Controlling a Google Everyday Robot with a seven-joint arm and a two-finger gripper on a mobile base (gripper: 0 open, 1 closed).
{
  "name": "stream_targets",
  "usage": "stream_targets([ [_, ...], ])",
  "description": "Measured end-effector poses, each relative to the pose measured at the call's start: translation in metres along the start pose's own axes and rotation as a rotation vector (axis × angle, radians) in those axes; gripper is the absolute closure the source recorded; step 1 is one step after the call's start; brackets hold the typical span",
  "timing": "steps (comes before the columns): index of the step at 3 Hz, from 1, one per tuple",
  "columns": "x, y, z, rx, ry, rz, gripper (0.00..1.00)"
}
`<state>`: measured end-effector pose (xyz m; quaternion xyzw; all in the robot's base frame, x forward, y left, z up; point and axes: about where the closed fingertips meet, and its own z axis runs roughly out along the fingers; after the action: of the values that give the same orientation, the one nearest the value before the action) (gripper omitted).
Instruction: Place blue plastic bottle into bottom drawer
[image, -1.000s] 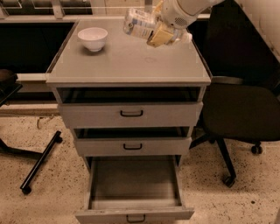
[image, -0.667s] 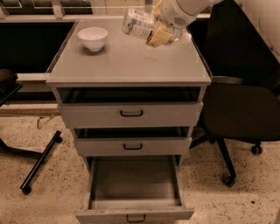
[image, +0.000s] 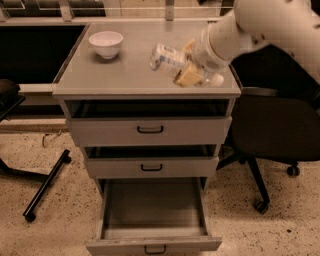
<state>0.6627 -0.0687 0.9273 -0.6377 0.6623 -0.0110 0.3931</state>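
My gripper (image: 190, 67) is shut on the blue plastic bottle (image: 167, 58) and holds it tilted above the front right part of the cabinet top (image: 100, 75). The bottle's clear body and pale label stick out to the left of the fingers; its cap end shows white at the right. The bottom drawer (image: 152, 210) is pulled wide open below, grey inside and with nothing in it, its black handle at the front edge. My white arm (image: 260, 25) comes in from the upper right.
A white bowl (image: 106, 43) stands at the back left of the cabinet top. The top drawer (image: 150, 130) and middle drawer (image: 150, 167) stand slightly open. A black office chair (image: 275, 130) is to the right, a black chair base (image: 35, 185) to the left.
The gripper with the bottle has moved forward and lower, from the back of the cabinet top toward its front right edge.
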Motion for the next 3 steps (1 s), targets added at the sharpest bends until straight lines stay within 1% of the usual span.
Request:
stream_targets([
  [1,0.043,0.066,0.023,-0.076,0.014,0.073,1.0],
  [2,0.043,0.066,0.023,-0.076,0.014,0.073,1.0],
  [3,0.061,0.088,0.046,-0.071,0.006,0.108,1.0],
])
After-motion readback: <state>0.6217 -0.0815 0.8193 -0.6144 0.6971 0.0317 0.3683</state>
